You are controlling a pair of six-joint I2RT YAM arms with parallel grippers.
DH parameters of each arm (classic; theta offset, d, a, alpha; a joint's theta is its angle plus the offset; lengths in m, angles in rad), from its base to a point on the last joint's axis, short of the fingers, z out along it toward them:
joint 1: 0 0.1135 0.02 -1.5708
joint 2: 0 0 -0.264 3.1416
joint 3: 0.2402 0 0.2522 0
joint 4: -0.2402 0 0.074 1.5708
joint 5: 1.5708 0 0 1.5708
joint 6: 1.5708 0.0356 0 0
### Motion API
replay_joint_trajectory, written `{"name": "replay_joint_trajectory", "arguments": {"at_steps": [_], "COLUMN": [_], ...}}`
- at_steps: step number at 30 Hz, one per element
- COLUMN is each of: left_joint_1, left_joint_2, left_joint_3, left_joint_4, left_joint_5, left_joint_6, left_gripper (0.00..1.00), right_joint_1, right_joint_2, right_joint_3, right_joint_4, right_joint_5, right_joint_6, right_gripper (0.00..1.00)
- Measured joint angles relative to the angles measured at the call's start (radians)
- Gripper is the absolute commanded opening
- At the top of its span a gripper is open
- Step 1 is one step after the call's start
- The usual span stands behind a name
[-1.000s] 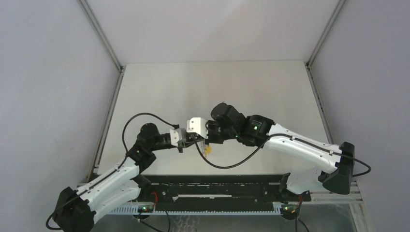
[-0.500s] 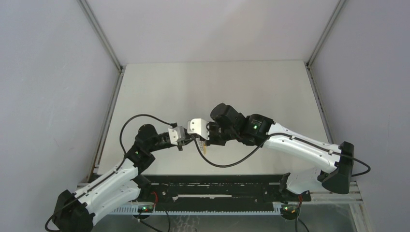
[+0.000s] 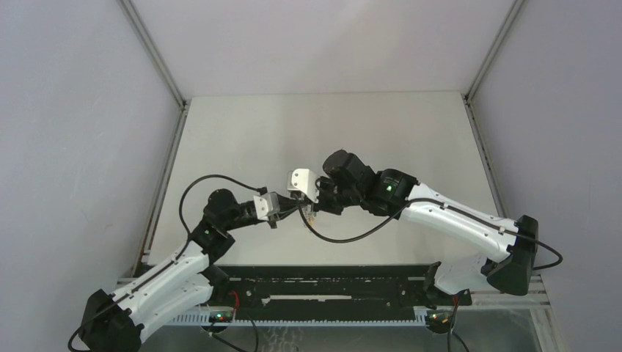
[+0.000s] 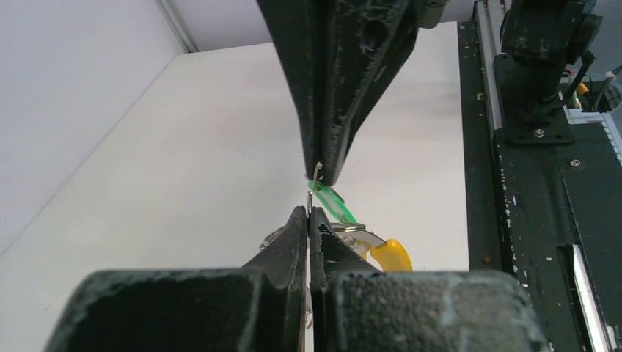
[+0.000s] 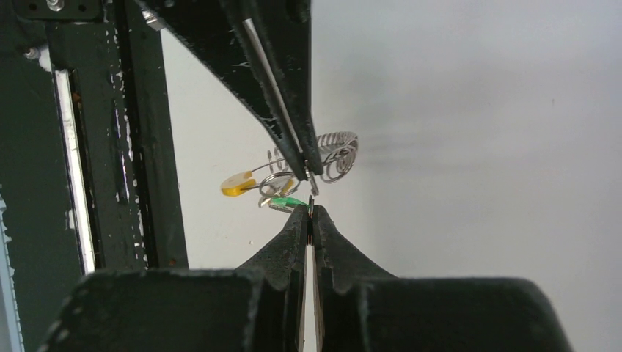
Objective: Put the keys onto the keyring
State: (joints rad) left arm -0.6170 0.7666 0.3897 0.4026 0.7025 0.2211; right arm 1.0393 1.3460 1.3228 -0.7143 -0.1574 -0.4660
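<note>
Both grippers meet tip to tip above the table. My left gripper (image 3: 295, 210) (image 4: 309, 214) is shut on the thin wire of the keyring (image 5: 339, 154), whose grey coiled rim shows just behind its fingers (image 5: 290, 110). My right gripper (image 3: 313, 206) (image 5: 311, 210) is shut too, pinching a thin metal edge where the green key (image 5: 287, 201) (image 4: 334, 204) juts out sideways. The yellow key (image 5: 236, 183) (image 4: 389, 254) hangs beside it on small split rings (image 5: 275, 182). A short stretch of wire (image 4: 311, 192) spans the gap between the two pairs of tips.
The white table (image 3: 323, 132) lies below the grippers, with grey walls on three sides. A black rail with the arm bases (image 3: 330, 290) runs along the near edge, and a black cable (image 3: 345, 238) loops under the right wrist.
Both grippers have kept almost the same place, staying tip to tip. The hanging yellow key has stayed with them. Neither grip has changed.
</note>
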Motion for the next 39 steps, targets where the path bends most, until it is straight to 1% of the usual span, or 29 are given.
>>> {"name": "replay_joint_trajectory", "arguments": {"at_steps": [28,39], "left_joint_1": [-0.003,-0.003], "left_joint_2": [0.0,0.001], "left_joint_3": [0.0,0.0], "left_joint_4": [0.007,0.006], "left_joint_5": [0.008,0.009], "left_joint_6": [-0.001,-0.001], "left_gripper": [0.0,0.0], "right_joint_1": [-0.016,-0.01], "right_joint_2": [0.014,0.011], "right_joint_3": [0.0,0.0], "right_joint_4": [0.022,-0.002], "right_joint_5": [-0.022,-0.001], "right_joint_6": [0.016,-0.023], "right_gripper": [0.0,0.0]}}
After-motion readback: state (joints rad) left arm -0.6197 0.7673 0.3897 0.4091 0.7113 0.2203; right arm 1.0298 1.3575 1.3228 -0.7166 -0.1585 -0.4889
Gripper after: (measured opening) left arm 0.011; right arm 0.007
